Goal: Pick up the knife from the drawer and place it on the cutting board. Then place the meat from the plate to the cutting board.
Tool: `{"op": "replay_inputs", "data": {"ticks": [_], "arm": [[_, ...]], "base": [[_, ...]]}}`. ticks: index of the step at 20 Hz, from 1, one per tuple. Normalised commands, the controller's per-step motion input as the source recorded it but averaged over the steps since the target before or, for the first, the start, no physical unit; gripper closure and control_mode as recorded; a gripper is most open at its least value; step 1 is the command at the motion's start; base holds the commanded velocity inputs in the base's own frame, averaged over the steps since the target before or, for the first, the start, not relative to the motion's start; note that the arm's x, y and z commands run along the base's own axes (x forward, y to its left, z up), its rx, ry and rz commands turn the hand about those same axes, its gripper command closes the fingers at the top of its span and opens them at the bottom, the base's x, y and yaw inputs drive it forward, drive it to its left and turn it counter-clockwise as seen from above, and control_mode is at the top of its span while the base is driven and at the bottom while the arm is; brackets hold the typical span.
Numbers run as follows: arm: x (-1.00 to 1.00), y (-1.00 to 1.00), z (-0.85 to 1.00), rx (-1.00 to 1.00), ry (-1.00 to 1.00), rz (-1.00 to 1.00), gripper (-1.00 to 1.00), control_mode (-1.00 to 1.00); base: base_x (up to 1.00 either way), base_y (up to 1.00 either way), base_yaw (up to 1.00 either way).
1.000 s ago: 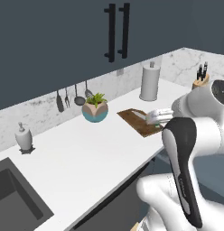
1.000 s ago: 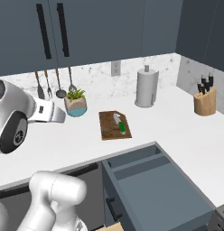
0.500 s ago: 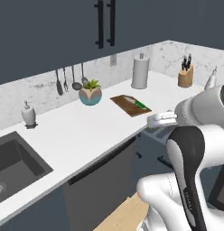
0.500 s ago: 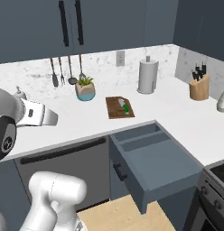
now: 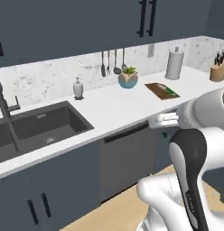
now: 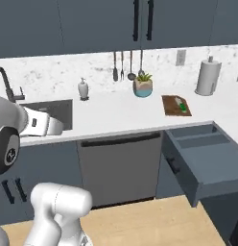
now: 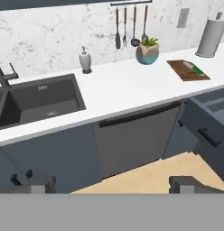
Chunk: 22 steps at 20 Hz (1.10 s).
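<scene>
The hand (image 7: 111, 184) hangs empty, fingers spread wide, well off the counter (image 6: 116, 113). One knife (image 6: 181, 106) lies on the one board (image 6: 176, 105), beyond the one open drawer (image 6: 202, 153). No plate or meat can be made out from here. The risk: clipping that jutting drawer on the way to find them.
</scene>
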Motion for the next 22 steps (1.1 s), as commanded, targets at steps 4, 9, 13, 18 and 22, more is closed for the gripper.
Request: {"op": "replay_inputs", "data": {"ticks": [4,9,13,18,22], "arm": [[0.0,0.0,0.0,0.0,0.0,0.0,-1.0,1.0],[0.0,0.0,0.0,0.0,0.0,0.0,-1.0,1.0],[0.0,0.0,0.0,0.0,0.0,0.0,-1.0,1.0],[0.0,0.0,0.0,0.0,0.0,0.0,-1.0,1.0],[0.0,0.0,0.0,0.0,0.0,0.0,-1.0,1.0]], "base": [[-0.22,0.88,0.55],[0.0,0.95,0.59],[0.0,0.87,0.59],[0.0,0.65,0.6],[0.05,0.43,0.41]]}}
